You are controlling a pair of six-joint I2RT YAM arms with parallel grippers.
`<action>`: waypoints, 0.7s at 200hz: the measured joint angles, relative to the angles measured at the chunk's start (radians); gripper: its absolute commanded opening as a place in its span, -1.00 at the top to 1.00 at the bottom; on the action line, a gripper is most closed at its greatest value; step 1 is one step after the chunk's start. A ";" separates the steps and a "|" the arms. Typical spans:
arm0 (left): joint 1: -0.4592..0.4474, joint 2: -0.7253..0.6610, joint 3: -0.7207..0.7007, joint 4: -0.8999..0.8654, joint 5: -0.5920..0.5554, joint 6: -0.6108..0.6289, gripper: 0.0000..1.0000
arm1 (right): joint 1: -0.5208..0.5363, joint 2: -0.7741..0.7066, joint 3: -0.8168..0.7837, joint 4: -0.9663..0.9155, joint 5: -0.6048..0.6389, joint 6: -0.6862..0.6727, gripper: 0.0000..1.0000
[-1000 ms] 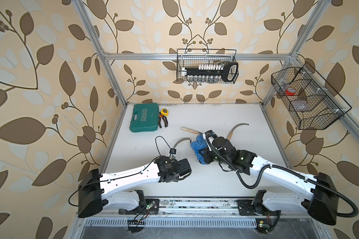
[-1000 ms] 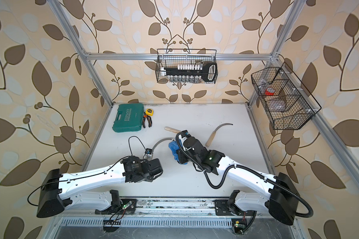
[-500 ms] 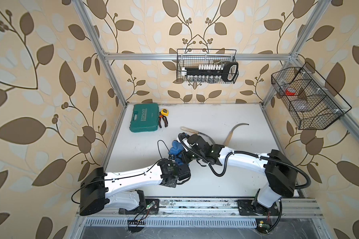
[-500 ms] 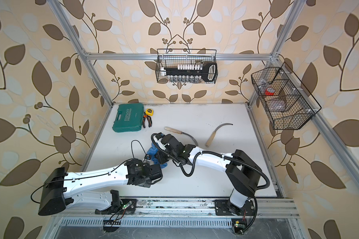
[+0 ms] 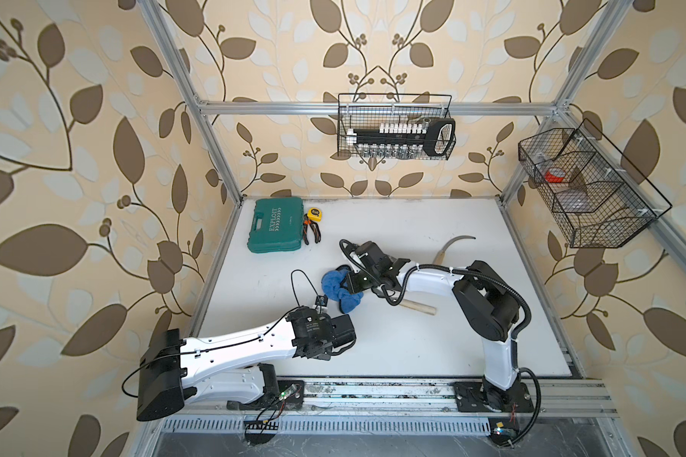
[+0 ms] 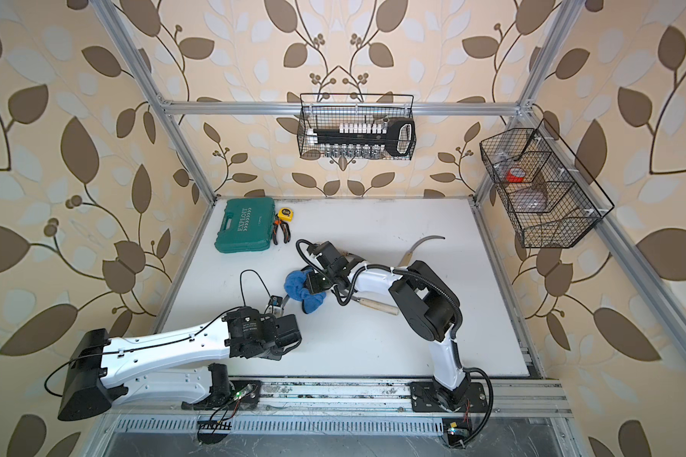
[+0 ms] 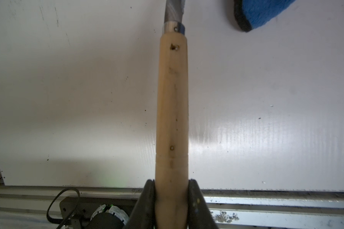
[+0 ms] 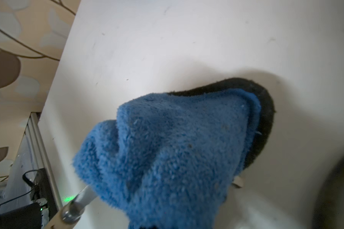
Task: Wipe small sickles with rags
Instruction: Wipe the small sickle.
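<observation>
Left claw [image 7: 171, 183] and right claw [image 5: 349, 283] clamped, forearms angled toward each other.

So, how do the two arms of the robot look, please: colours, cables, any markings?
Both arms have white link shells with black joints and wrists. The left arm carries a thin black cable along its shell. The right arm has a thick ribbed black hose. The left gripper has black fingers. I can read no markings.

Tool case [image 5: 276, 225] back left, pliers [image 5: 313, 234] just right of it; rag [image 5: 333, 283] mid-table, a sickle [image 5: 445, 250] behind it, to the right.
</observation>
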State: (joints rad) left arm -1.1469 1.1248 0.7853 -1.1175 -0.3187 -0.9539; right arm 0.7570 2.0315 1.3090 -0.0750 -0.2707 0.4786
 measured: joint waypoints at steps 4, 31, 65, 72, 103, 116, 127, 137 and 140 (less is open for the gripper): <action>0.000 0.000 0.000 0.002 0.000 0.000 1.00 | -0.005 0.006 0.006 -0.005 0.000 0.000 1.00; 0.000 -0.010 -0.005 0.002 0.001 -0.004 1.00 | 0.009 0.025 0.033 -0.023 0.008 0.000 1.00; 0.000 -0.016 -0.005 -0.020 0.003 -0.020 1.00 | 0.108 0.021 0.058 -0.025 0.011 -0.004 1.00; 0.000 -0.017 -0.005 -0.024 0.003 -0.021 1.00 | 0.131 0.015 0.058 -0.023 0.004 -0.005 1.00; 0.000 -0.017 -0.005 -0.028 0.002 -0.023 1.00 | 0.186 -0.010 0.056 0.006 -0.045 -0.005 1.00; 0.000 -0.017 -0.005 -0.029 0.001 -0.023 1.00 | 0.174 -0.008 0.056 0.019 -0.070 -0.003 1.00; 0.000 -0.017 -0.005 -0.023 -0.001 -0.022 1.00 | 0.148 -0.001 0.056 0.027 -0.096 0.001 1.00; 0.000 -0.018 -0.005 -0.014 -0.007 -0.022 1.00 | 0.114 0.013 0.057 0.033 -0.113 0.006 1.00; 0.000 -0.018 -0.005 -0.009 -0.010 -0.021 1.00 | 0.105 0.018 0.058 0.033 -0.117 0.008 1.00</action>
State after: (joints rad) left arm -1.1465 1.1069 0.7799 -1.1263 -0.3283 -0.9749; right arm 0.8619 2.0499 1.3670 -0.0422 -0.3882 0.4866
